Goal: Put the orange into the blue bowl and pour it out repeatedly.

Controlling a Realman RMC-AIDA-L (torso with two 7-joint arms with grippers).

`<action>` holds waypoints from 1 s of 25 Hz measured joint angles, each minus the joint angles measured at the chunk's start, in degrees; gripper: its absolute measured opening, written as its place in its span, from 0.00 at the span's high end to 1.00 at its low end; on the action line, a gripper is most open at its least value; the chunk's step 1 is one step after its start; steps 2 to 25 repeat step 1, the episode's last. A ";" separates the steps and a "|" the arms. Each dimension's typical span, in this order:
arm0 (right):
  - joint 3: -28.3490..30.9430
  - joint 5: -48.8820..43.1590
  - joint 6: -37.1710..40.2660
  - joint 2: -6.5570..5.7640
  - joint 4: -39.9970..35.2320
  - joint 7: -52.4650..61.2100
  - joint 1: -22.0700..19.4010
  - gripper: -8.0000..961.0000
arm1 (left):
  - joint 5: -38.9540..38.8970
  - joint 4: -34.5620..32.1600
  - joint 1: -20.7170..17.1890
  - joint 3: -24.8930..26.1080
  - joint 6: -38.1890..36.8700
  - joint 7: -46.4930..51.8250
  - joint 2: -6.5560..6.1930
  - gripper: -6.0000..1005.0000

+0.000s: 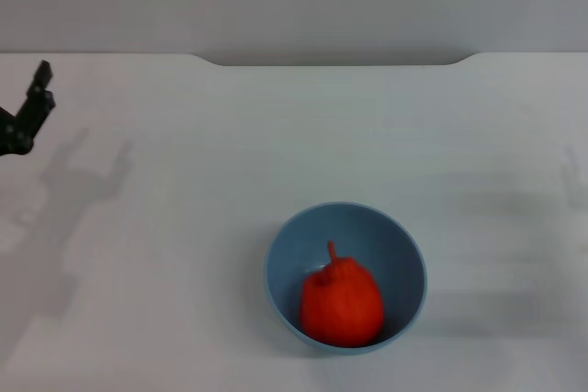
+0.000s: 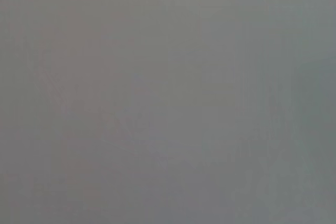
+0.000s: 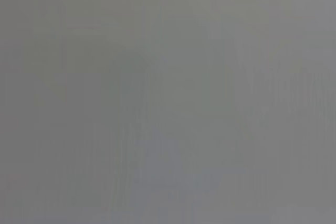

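The orange (image 1: 342, 302), red-orange with a small stem nub pointing up, lies inside the blue bowl (image 1: 285, 250), which stands upright near the table's front, slightly right of centre. My left gripper (image 1: 37, 89) shows only as a dark tip at the far left edge of the head view, well away from the bowl, with nothing seen in it. My right gripper is out of view. Both wrist views show only a blank grey surface.
The white table (image 1: 276, 135) stretches around the bowl. Its far edge has a shallow notch (image 1: 335, 60) at the middle, with a grey wall behind it.
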State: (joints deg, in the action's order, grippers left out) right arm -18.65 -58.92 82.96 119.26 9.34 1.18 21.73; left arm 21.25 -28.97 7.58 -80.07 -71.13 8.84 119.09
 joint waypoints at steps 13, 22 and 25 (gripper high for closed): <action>0.03 0.01 -0.19 -0.02 -0.04 0.56 0.08 0.46 | 0.01 0.01 -0.03 -0.46 -0.21 0.05 0.00 0.32; 0.03 0.01 -0.19 -0.02 -0.04 0.56 0.08 0.46 | 0.01 0.01 -0.03 -0.46 -0.21 0.05 0.00 0.32; 0.03 0.01 -0.19 -0.02 -0.04 0.56 0.08 0.46 | 0.01 0.01 -0.03 -0.46 -0.21 0.05 0.00 0.32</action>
